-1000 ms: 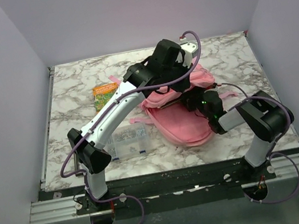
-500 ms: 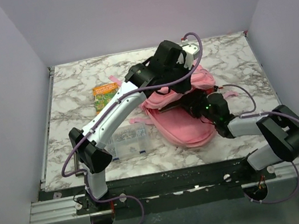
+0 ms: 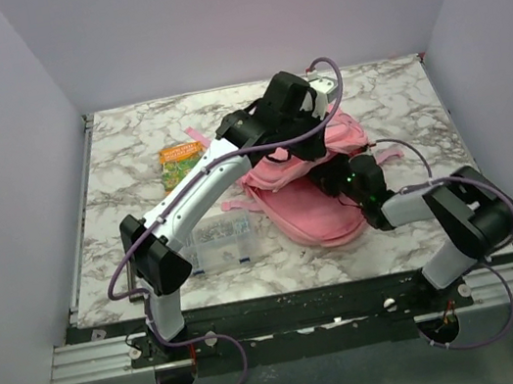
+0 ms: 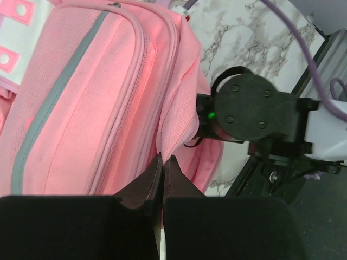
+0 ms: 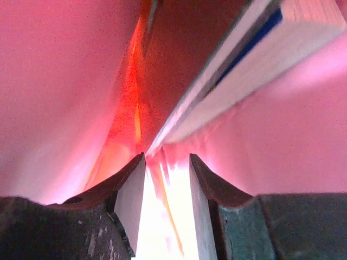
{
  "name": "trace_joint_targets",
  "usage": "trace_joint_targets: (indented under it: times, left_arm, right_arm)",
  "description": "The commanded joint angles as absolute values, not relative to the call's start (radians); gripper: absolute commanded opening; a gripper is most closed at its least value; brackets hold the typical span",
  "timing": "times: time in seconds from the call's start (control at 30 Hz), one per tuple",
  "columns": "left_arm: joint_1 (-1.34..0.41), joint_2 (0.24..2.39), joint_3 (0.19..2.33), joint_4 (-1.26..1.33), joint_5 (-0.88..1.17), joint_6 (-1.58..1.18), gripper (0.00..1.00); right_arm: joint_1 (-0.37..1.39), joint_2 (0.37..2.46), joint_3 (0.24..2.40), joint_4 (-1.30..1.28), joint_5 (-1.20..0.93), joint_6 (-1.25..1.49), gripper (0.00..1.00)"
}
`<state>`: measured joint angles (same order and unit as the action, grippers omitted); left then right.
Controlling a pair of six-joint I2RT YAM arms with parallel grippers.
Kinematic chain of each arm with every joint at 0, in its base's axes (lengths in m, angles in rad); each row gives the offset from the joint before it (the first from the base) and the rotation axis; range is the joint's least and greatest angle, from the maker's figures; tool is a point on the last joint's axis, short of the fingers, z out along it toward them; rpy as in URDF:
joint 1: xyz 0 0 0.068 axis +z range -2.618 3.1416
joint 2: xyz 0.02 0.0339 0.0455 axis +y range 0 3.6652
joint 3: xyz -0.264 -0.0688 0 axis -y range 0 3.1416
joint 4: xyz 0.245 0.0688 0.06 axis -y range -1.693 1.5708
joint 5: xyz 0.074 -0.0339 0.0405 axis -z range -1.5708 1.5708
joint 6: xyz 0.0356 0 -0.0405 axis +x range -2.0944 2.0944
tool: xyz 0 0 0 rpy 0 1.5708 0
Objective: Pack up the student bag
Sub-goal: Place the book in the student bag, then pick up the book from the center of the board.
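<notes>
The pink student bag (image 3: 310, 210) lies right of the table's middle; it also fills the left wrist view (image 4: 81, 108). My left gripper (image 3: 315, 149) is shut on the fabric edge of the bag's opening (image 4: 162, 158) and holds it up. My right gripper (image 3: 332, 179) reaches into that opening, and its black wrist shows beside the bag (image 4: 249, 108). In the right wrist view its jaws (image 5: 167, 157) stand apart inside the glowing pink interior (image 5: 54, 81). A book (image 5: 244, 59) with white pages and a blue cover lies just past the fingertips, inside the bag.
An orange-green book (image 3: 179, 163) lies on the marble table (image 3: 121, 156) left of the bag. A clear plastic compartment box (image 3: 220, 241) sits at the front, near the left arm's base. Pink straps trail from the bag toward the left and right.
The right arm's elbow swung out to the front right, then came partway back. Its gripper stayed at the bag's opening. The left gripper kept its hold on the bag's edge.
</notes>
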<state>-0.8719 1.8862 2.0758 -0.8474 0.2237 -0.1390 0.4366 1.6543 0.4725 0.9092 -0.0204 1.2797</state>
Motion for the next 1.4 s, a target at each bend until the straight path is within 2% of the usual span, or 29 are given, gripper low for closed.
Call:
trace_joint_targets:
  times: [0.0,0.1,0.17,0.23,0.33,0.37,0.47,0.5,0.6,0.67,0.77,0.83,0.9,1.0,1.1,1.23,1.37]
  left_arm:
    - [-0.848,1.884,2.013,-0.764,0.273,-0.175,0.00]
    - [-0.830,1.902,1.997,-0.743,0.300,-0.199,0.00]
    - [-0.816,1.913,1.986,-0.730,0.323,-0.213,0.00]
    - [-0.808,1.917,1.962,-0.710,0.355,-0.236,0.06]
    - [-0.801,1.895,1.877,-0.636,0.430,-0.271,0.23]
    - [-0.800,1.882,1.846,-0.610,0.455,-0.279,0.31]
    - [-0.780,1.812,1.737,-0.549,0.489,-0.284,0.52]
    - [-0.765,1.781,1.706,-0.541,0.492,-0.281,0.57]
    - [-0.684,1.662,1.556,-0.503,0.509,-0.307,0.65]
    - [-0.588,1.564,1.436,-0.465,0.526,-0.343,0.70]
    - [-0.387,1.427,1.273,-0.430,0.538,-0.434,0.77]
    - [-0.232,1.373,1.189,-0.419,0.551,-0.501,0.79]
    - [-0.080,1.354,1.126,-0.406,0.535,-0.574,0.87]
    - [0.093,1.381,1.087,-0.402,0.435,-0.656,0.88]
    - [0.171,1.461,1.092,-0.409,0.327,-0.699,0.89]
    - [0.207,1.608,1.145,-0.435,0.337,-0.729,0.89]
    - [0.215,1.746,1.212,-0.455,0.346,-0.735,0.89]
  right_arm:
    - [0.432,1.391,0.390,0.607,-0.033,1.187,0.46]
    - [0.433,1.168,0.348,0.291,-0.007,1.118,0.48]
    - [0.432,0.965,0.327,0.079,0.088,1.099,0.49]
    - [0.433,0.756,0.329,-0.131,0.207,1.097,0.49]
    - [0.432,0.518,0.380,-0.308,0.328,1.058,0.49]
    - [0.432,0.473,0.410,-0.327,0.351,1.030,0.49]
    - [0.432,0.470,0.506,-0.290,0.328,0.850,0.54]
    - [0.433,0.492,0.544,-0.255,0.301,0.781,0.60]
    - [0.432,0.650,0.677,-0.204,0.178,0.605,0.68]
    - [0.433,0.783,0.743,-0.139,0.021,0.537,0.73]
    - [0.448,1.015,0.832,-0.038,-0.183,0.550,0.74]
    - [0.524,1.153,0.878,0.060,-0.201,0.570,0.75]
    - [0.610,1.290,0.957,0.105,-0.174,0.570,0.78]
    - [0.708,1.493,1.070,0.204,-0.174,0.614,0.79]
    - [0.763,1.693,1.210,0.234,-0.205,0.676,0.79]
    - [0.821,1.915,1.373,0.202,-0.180,0.700,0.77]
    - [0.846,2.035,1.461,0.216,-0.135,0.717,0.72]
